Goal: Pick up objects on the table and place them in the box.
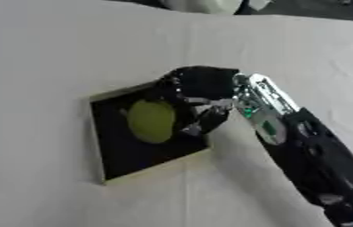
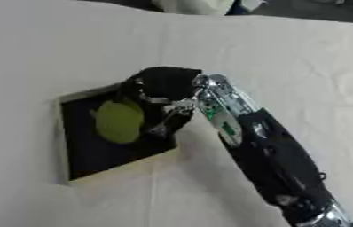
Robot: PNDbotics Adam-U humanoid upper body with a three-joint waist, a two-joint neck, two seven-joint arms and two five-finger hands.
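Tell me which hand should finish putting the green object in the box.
Right. The right hand is over the box, fingers curled beside the green object inside it, though contact cannot be told. The left hand shows in neither view.

Right arm (image 1: 311, 155): matte black shell along forearm. Wrist section (image 1: 259, 99) bare silver metal, with green patch showing. Right hand (image 1: 199, 86): black, bulbous back, silver-grey parts at fingers.

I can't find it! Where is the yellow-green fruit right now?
The yellow-green fruit is inside the dark box, left of centre in the left eye view, right beside the robot's right hand over the box's upper right corner.
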